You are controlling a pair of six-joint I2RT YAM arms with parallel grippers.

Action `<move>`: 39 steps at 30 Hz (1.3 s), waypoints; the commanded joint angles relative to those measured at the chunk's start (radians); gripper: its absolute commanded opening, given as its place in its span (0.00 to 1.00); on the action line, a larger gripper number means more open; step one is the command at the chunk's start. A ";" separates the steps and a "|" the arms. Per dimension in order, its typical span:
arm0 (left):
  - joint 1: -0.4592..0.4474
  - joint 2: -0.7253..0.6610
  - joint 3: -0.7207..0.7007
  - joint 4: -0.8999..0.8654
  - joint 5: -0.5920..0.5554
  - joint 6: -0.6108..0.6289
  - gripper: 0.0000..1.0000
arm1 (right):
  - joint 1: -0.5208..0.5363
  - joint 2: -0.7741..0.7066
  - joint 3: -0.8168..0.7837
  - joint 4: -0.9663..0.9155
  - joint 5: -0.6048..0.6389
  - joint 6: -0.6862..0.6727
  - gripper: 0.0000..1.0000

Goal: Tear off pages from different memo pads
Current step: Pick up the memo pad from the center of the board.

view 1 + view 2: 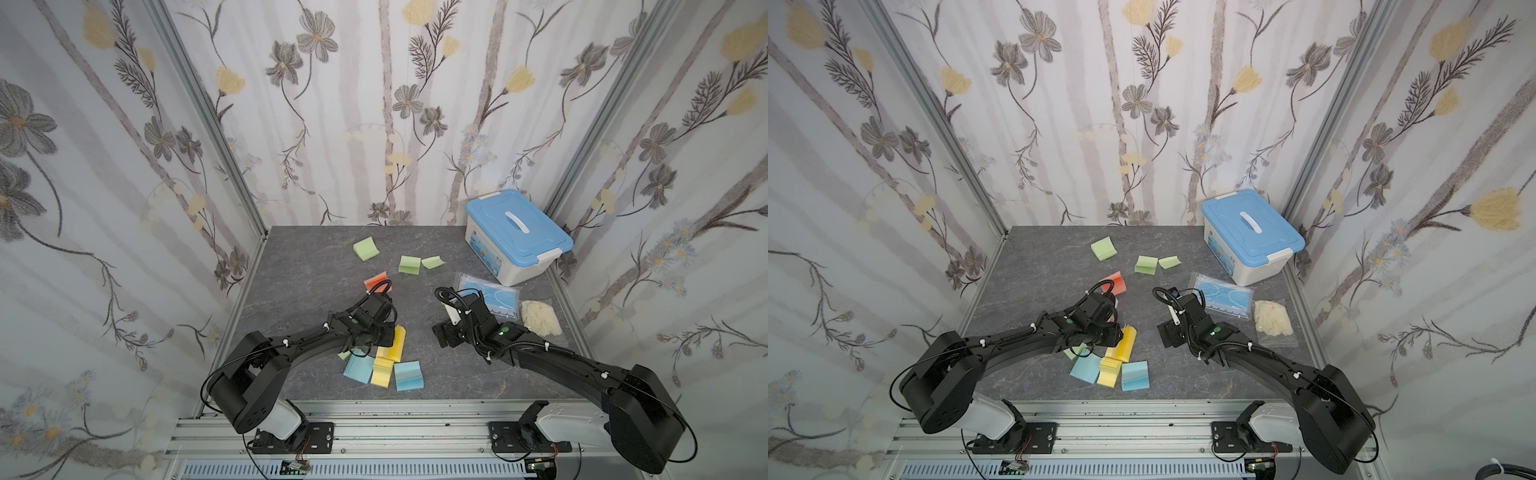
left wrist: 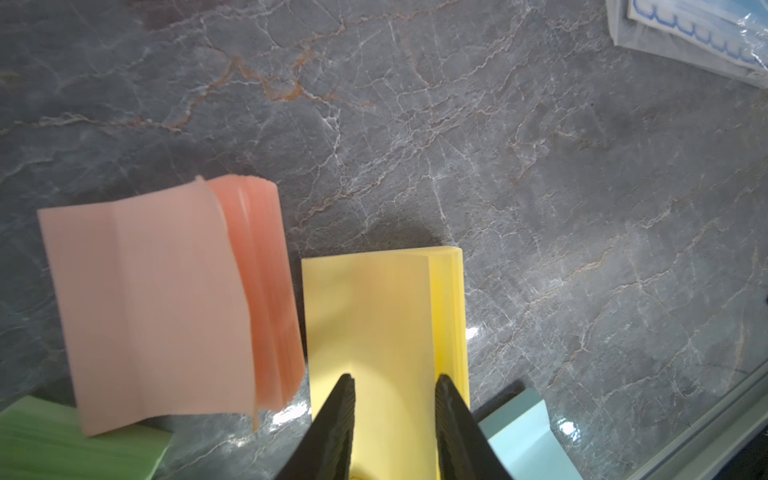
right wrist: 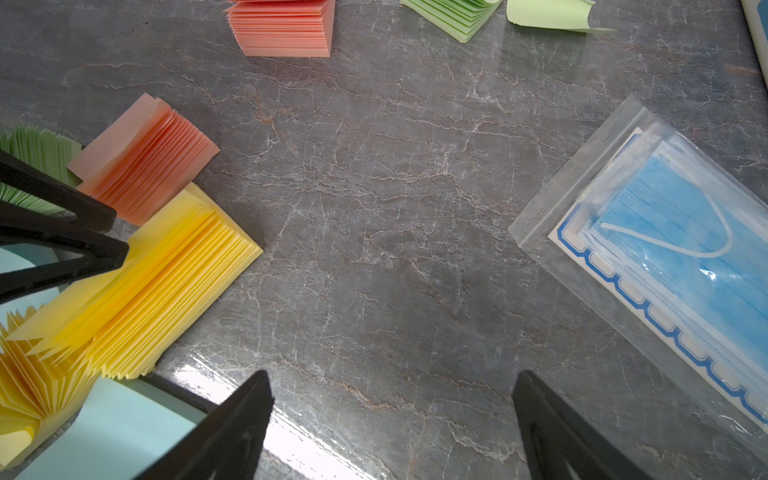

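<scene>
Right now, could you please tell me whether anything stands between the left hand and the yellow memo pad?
Nothing visible does. The left hand sits right over the yellow memo pad, with only yellow paper showing in the gap. The pink pad and the blue pad lie beside it, not in between.

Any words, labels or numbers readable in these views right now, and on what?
No text can be read.
white box with blue lid: side label, too small and blurred to read.
mask packet: blue-bordered card, no print visible.
memo pads: blank.
</scene>
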State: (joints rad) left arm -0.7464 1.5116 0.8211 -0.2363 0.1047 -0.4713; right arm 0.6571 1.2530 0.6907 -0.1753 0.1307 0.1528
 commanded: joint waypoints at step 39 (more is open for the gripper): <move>-0.042 -0.109 0.081 -0.047 0.074 0.350 0.00 | 0.001 -0.148 -0.007 0.126 0.083 -0.241 0.96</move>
State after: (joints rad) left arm -0.7883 1.3994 0.8848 -0.2588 0.1474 -0.2264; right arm 0.6563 1.1240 0.6991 -0.1532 0.1852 0.0280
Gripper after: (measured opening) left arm 0.049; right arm 0.975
